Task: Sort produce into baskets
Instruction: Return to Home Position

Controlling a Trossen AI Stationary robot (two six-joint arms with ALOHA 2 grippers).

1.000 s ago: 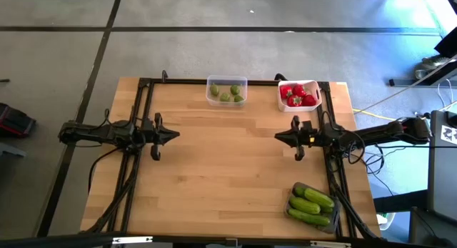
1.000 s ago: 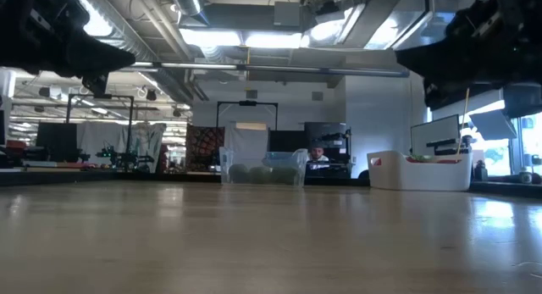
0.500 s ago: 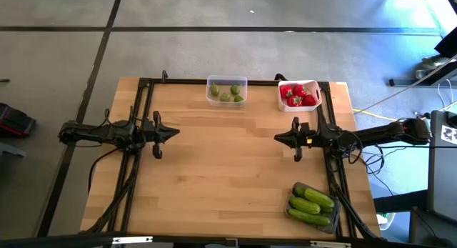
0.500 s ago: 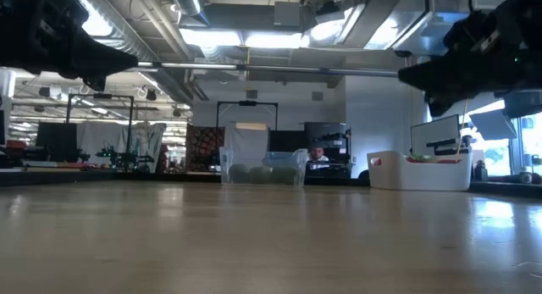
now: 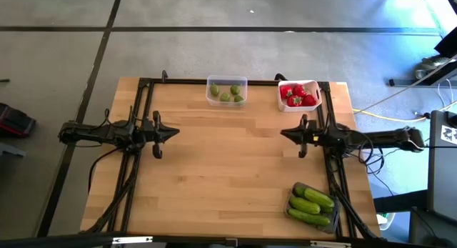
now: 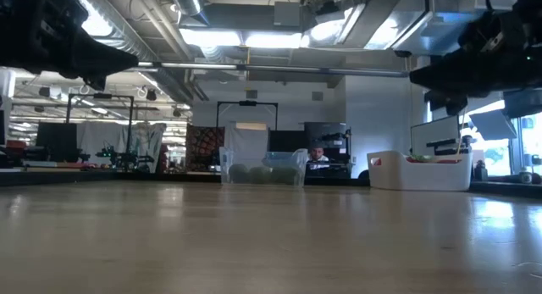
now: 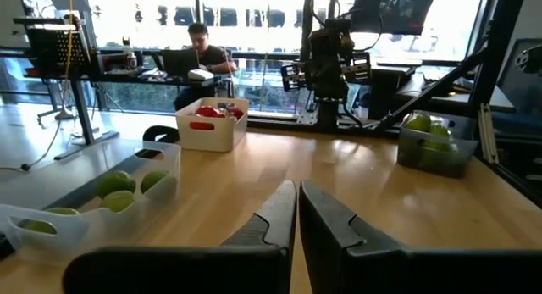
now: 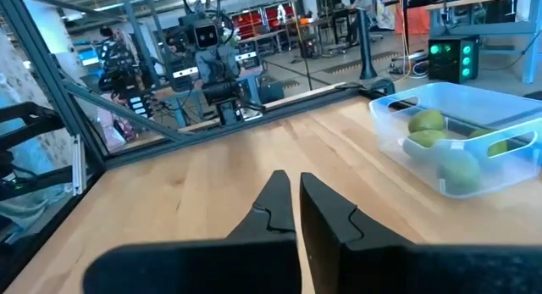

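Produce lay fully sorted when we looked, with none loose on the table (image 5: 228,176). Nearest the front edge, at the right corner, the dark grey basket (image 5: 311,204) held the cucumbers (image 5: 313,201), packed side by side. Farther in, across the middle of the table, both arms hung level above the wood and faced each other, well apart. Our left gripper (image 5: 173,134) sat over the left rail; in its own wrist view the two fingers stood almost touching, with only a thin slit between them and nothing held. Our right gripper (image 5: 283,134) sat over the right rail, and its wrist view showed the same narrow slit and no load. Farthest off, along the back edge, the clear basket (image 5: 226,91) held the olive-green fruits (image 5: 230,93), and just to its right the white basket (image 5: 299,95) held the red pieces (image 5: 298,94). The low view showed both of those tubs at the far edge, the wood before them bare.

We judged the sorting itself finished, each kind in its own tub, and the step in hand to be parking. The next move seemed to call for little: taking both arms to rest without brushing the baskets, especially the grey one beside the right arm.
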